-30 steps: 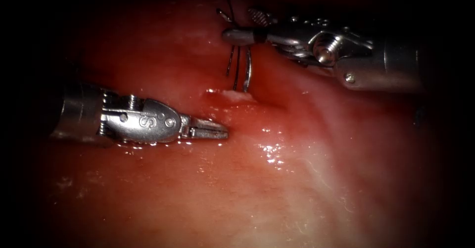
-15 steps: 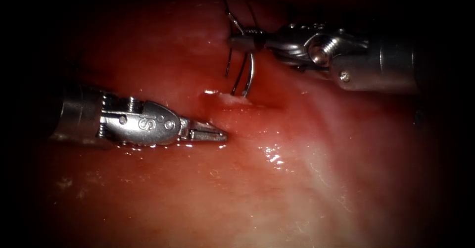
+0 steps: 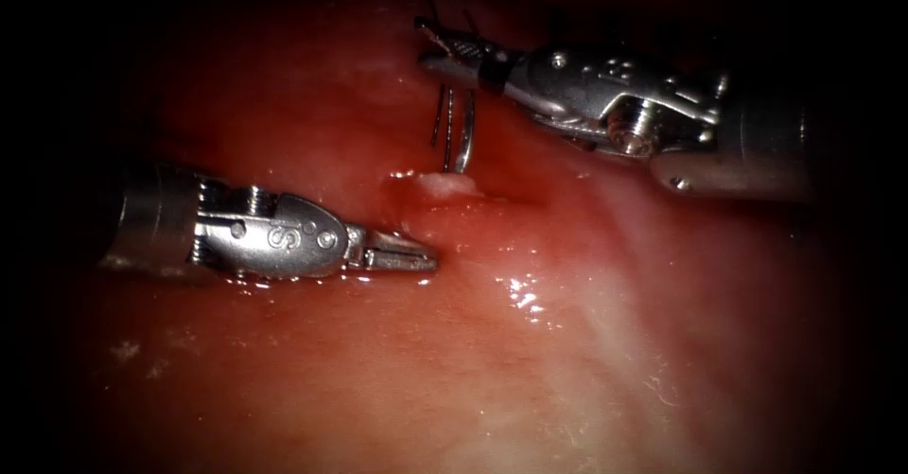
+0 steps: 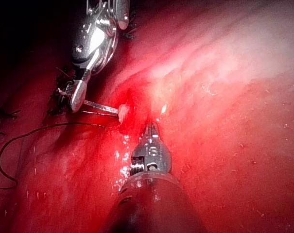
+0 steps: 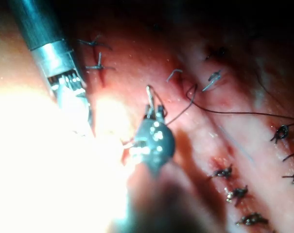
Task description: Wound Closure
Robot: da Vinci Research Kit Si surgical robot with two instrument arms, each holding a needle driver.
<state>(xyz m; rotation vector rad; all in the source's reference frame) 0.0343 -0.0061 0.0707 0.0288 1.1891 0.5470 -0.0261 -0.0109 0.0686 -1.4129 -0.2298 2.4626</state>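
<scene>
The curved needle (image 3: 463,133) stands nearly upright, its lower end in a pale raised lip of the tissue (image 3: 445,186) at the cut. My right tool (image 3: 452,53) comes in from the right and is shut on the needle's upper part. Dark thread (image 3: 439,114) hangs beside the needle. In the left wrist view the right tool (image 4: 77,97) holds the needle (image 4: 100,106), which reaches into the tissue. My left tool (image 3: 405,253) lies shut on the wet tissue left of the cut and holds nothing; its jaws (image 4: 150,132) point right, below the needle's entry. In the right wrist view the right tool (image 5: 150,108) grips the needle.
Red fluid wets the tissue (image 3: 586,342) around both tools. Several finished stitches with dark knots (image 5: 219,172) line a row beside the right tool. A long loose thread (image 5: 234,113) trails across the tissue, and thread (image 4: 6,145) also loops there. The left tool's shaft (image 5: 44,43) stands close by.
The right tool's jaws have closed on the needle, its wrist has rolled and its tip has risen a little. The needle stays in the tissue. The left tool has not moved.
</scene>
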